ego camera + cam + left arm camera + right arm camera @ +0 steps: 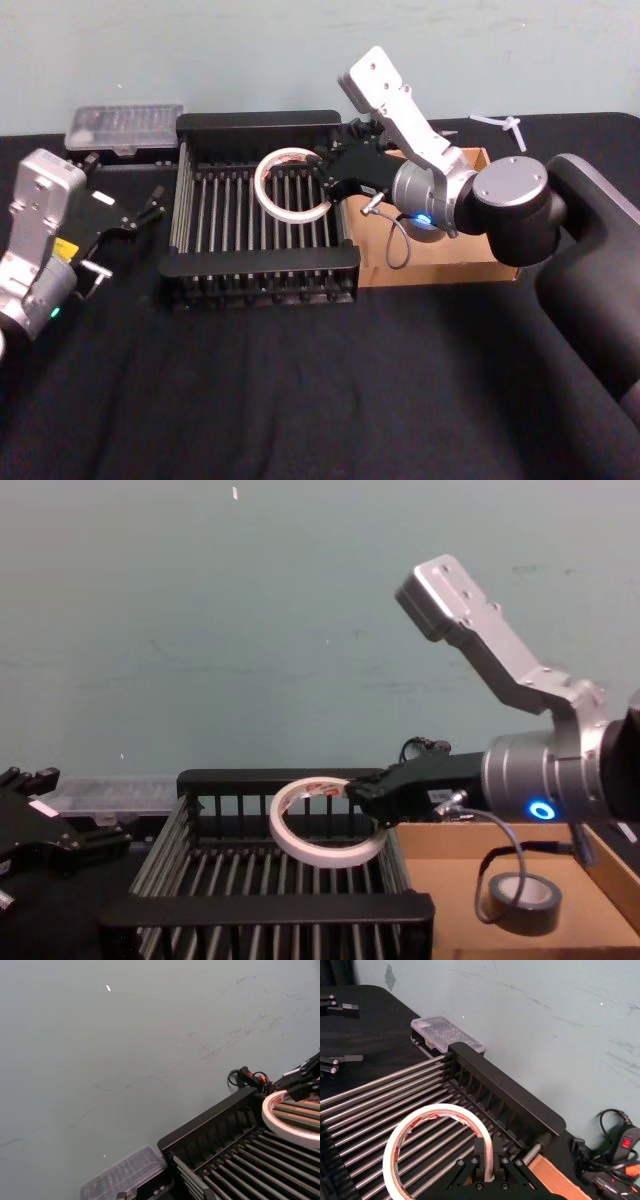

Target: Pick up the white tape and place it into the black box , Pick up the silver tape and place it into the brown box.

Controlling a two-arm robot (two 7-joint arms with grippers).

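The right gripper (362, 797) reaches in from the right and pinches the rim of the white tape (325, 820), holding the roll tilted above the slatted floor of the black box (268, 907). Just beside it, the silver tape (522, 902) lies flat inside the brown box (455, 870) — partly behind a looping grey cable (500, 855). The left gripper (85, 842) sits low at the left, off to the side of the crate.

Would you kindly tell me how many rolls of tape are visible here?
2. The wide white tape roll is held by the right gripper above the black slatted crate; the small grey-silver roll lies in the tan cardboard box.
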